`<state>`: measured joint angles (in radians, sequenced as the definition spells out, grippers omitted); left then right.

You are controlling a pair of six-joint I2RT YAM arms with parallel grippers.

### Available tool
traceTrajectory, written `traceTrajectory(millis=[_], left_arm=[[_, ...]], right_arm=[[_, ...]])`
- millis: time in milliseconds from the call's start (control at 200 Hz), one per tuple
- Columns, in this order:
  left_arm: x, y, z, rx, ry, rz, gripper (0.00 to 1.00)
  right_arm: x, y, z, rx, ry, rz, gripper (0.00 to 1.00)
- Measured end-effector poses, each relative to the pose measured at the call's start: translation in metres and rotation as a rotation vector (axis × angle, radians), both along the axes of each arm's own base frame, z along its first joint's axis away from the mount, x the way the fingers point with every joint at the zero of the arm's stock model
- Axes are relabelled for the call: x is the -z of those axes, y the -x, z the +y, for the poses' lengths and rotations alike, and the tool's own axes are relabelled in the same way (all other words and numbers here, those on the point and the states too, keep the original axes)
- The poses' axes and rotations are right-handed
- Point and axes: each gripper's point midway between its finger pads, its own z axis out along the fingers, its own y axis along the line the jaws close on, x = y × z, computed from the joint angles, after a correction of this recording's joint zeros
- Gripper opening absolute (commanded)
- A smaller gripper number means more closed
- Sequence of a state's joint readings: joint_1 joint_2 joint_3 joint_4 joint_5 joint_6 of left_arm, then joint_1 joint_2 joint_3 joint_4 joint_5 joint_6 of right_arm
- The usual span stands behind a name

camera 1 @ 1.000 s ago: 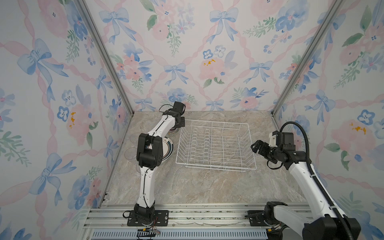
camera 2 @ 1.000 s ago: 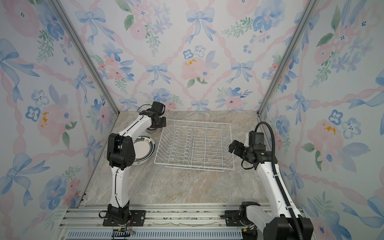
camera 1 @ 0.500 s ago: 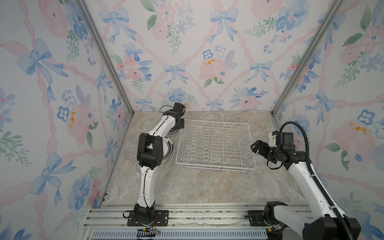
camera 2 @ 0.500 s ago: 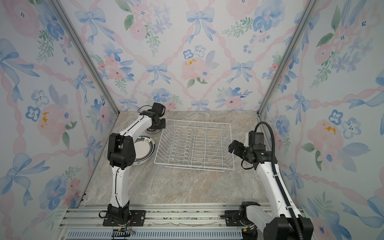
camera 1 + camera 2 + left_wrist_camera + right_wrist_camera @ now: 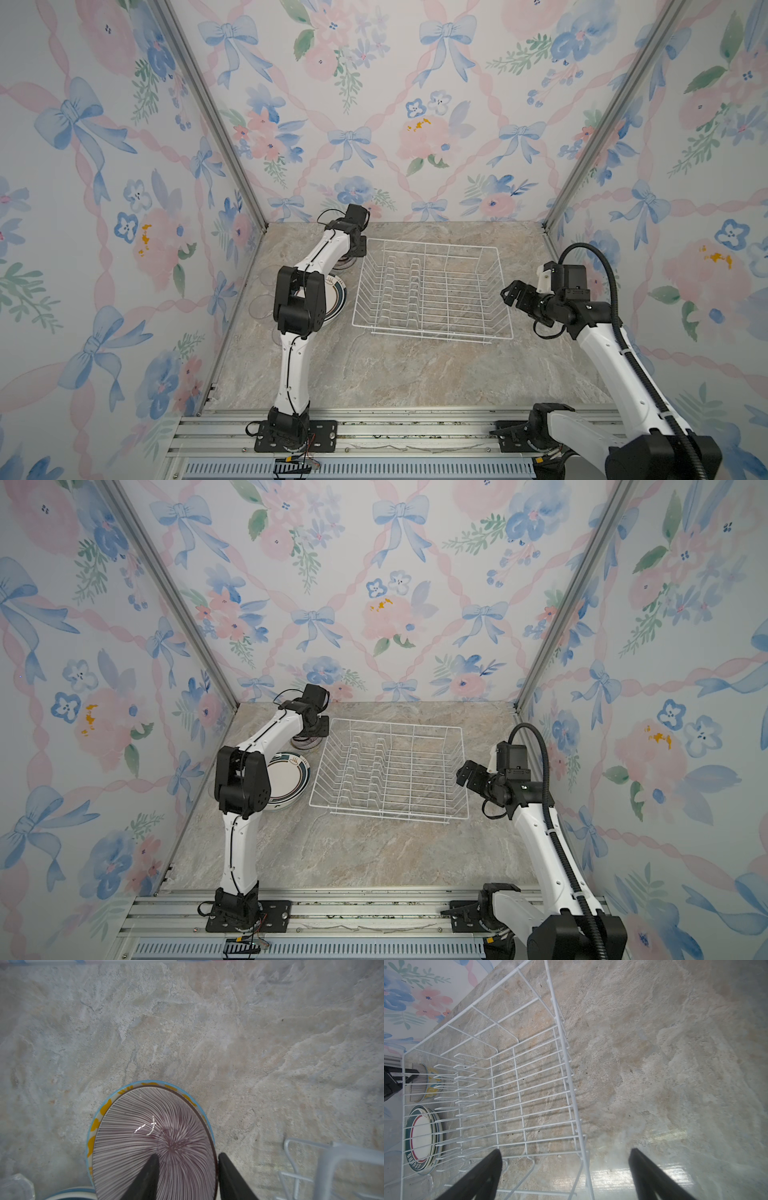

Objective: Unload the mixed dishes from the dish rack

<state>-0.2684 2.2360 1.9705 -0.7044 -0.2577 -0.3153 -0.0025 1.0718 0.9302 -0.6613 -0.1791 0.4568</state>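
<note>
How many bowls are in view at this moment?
2. The purple-striped bowl sits nested inside the yellow-blue floral bowl, on the table just outside the far left corner of the dish rack. No others show.

The purple-striped bowl [image 5: 149,1136] hides most of the yellow-blue floral bowl [image 5: 105,1106] and is itself cut off.

The dish rack [image 5: 432,291] stands empty in the middle of the counter [image 5: 395,374], so its inside is free. The counter before it and on its right side is bare. Between rack and left wall [image 5: 224,270] it is crowded: stacked bowls [image 5: 135,1126], plates [image 5: 291,777] and glass cups [image 5: 270,274], with the left arm [image 5: 328,253] stretched above them.
</note>
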Motion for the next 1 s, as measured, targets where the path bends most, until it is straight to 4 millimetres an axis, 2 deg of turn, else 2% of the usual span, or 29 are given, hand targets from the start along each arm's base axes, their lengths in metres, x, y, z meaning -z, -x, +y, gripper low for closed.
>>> traceTrajectory(millis=[80,355,500,715,865,1000], left_arm=[[-0.001,-0.001,0.001,-0.005,-0.005,-0.004,0.61],[-0.003,-0.001,0.003,-0.012,-0.025,-0.011,0.63],[-0.007,-0.003,0.009,-0.032,-0.061,-0.027,0.82],[-0.015,-0.005,0.016,-0.083,-0.106,-0.06,0.95],[-0.016,-0.005,0.017,-0.109,-0.112,-0.07,0.94],[-0.016,-0.005,0.017,-0.124,-0.11,-0.074,0.86]], right_arm=[[0.0,0.0,0.0,0.0,0.0,0.0,0.97],[0.0,0.0,0.0,0.0,0.0,0.0,0.97],[0.0,0.0,0.0,0.0,0.0,0.0,0.97],[0.0,0.0,0.001,-0.004,0.0,0.001,0.97],[0.0,0.0,0.001,-0.008,0.003,0.0,0.97],[0.002,0.0,0.001,-0.008,0.003,0.006,0.97]])
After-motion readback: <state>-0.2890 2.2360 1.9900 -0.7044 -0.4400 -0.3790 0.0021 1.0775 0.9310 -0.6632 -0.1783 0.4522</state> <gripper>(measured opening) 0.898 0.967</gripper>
